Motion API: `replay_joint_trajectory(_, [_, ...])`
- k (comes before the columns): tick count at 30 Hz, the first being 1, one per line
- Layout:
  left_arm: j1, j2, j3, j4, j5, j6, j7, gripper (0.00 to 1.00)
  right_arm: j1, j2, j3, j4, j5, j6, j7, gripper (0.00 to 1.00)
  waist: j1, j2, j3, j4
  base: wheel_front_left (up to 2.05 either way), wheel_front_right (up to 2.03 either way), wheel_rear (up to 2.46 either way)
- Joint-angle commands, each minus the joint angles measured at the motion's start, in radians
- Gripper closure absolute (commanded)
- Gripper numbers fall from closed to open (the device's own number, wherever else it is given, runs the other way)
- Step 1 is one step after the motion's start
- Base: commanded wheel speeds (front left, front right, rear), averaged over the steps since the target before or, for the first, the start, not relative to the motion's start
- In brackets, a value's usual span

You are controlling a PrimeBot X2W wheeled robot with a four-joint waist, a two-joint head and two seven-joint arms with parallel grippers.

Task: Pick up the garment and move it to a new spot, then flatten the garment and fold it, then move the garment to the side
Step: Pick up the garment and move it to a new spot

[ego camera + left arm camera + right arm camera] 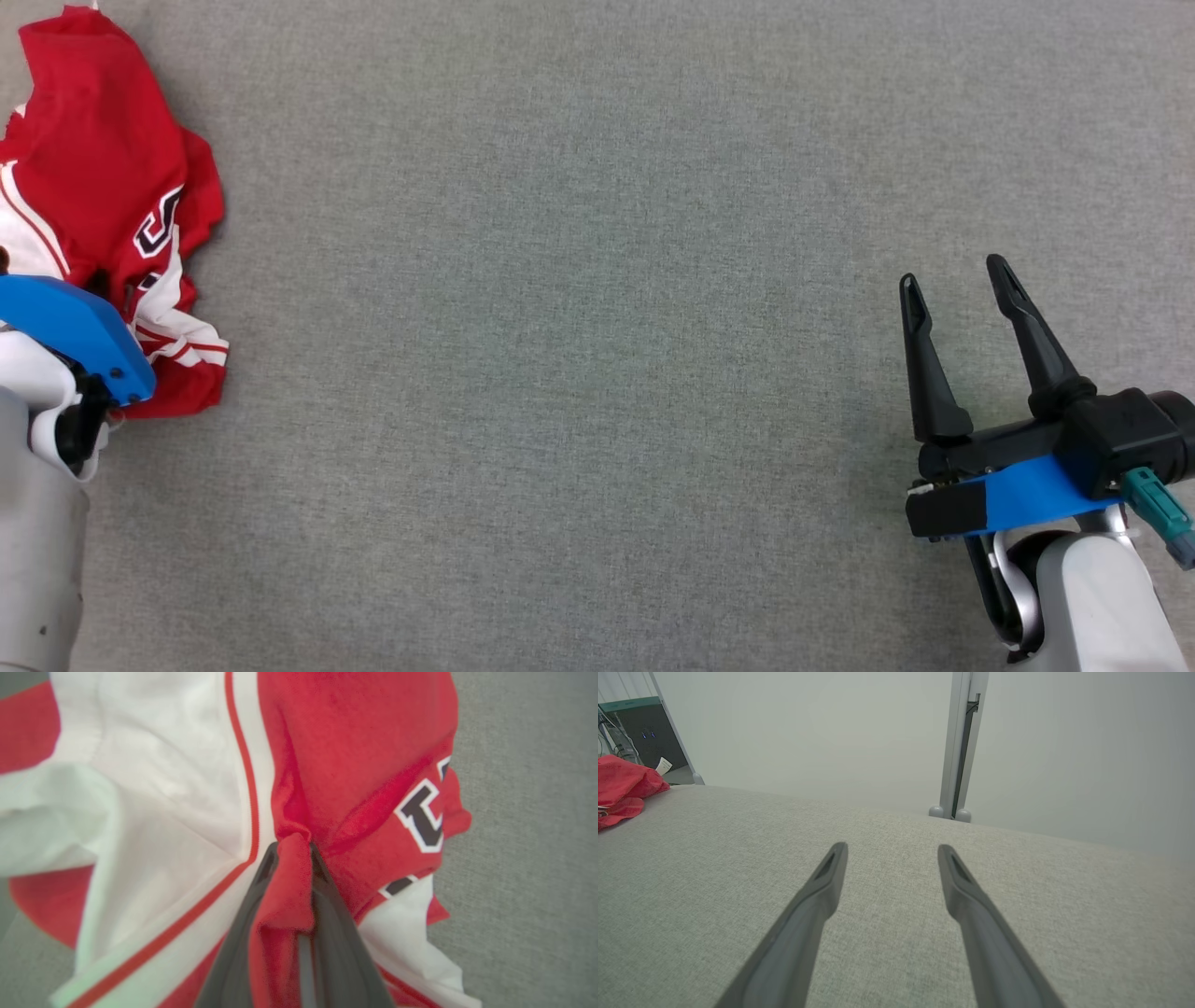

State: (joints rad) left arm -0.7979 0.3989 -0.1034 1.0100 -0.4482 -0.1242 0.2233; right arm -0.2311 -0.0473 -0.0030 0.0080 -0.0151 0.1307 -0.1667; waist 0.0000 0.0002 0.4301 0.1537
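Our left arm point(37, 523) stands at the lower left edge of the head view. Its blue wrist cover point(75, 336) lies over the lower part of the garment point(93, 168), so the fingers are hidden there. In the left wrist view the left gripper point(293, 851) points straight into the cloth. Its two dark fingers point(336, 933) are drawn close together and pinch a raised red fold between them.

Our right gripper point(952, 273) sits at the lower right of the head view, pointing up the frame with a slight lean to the left. Its fingers are spread wide with nothing between them. In the right wrist view it is held above the grey table point(597, 373), clear of the surface. A pale wall point(808, 732) and a grey post point(959, 742) stand beyond the table's far edge.

The garment is a red jersey with white panels, thin red stripes on the white, and black letters edged in white. It lies crumpled in a heap at the left edge of the head view, from the upper left corner down to the wrist cover, and the frame cuts part of it off. It is well apart from the right gripper.
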Motion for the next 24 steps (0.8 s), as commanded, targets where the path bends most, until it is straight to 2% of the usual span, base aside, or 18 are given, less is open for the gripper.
replay_joint_trajectory(1, [-0.012, 0.005, -0.003, 0.005, 0.005, -0.009, -0.028, 1.0, -0.005, -0.006, 0.001, 0.003, 0.009, 0.0, -0.002, 0.0, 0.0, -0.0002, -0.007, -0.003, 0.0, 0.0, 0.0])
replay_joint_trajectory(8, [-0.058, 0.041, -0.005, -0.033, 0.033, 0.021, -0.208, 1.0, 0.01, -0.006, 0.007, 0.042, 0.033, 0.0, -0.028, 0.0, 0.0, -0.0002, -0.066, -0.009, 0.0, 0.0, 0.0])
replay_joint_trajectory(15, [-0.138, 0.061, -0.025, -0.174, 0.072, 0.029, -0.348, 1.0, 0.018, -0.006, 0.019, 0.094, 0.077, 0.0, -0.057, 0.0, 0.0, -0.0002, -0.143, -0.026, 0.0, 0.0, 0.0])
replay_joint_trajectory(19, [-0.195, 0.057, -0.052, -0.298, 0.1, 0.034, -0.383, 1.0, 0.022, -0.006, 0.031, 0.117, 0.107, 0.0, -0.075, 0.0, 0.0, -0.0002, -0.177, -0.057, 0.0, 0.0, 0.0])
replay_joint_trajectory(24, [-0.259, 0.029, -0.089, -0.466, 0.112, 0.033, -0.355, 1.0, 0.016, -0.006, 0.047, 0.14, 0.152, 0.0, -0.092, 0.0, 0.0, -0.0002, -0.207, -0.125, 0.0, 0.0, 0.0])
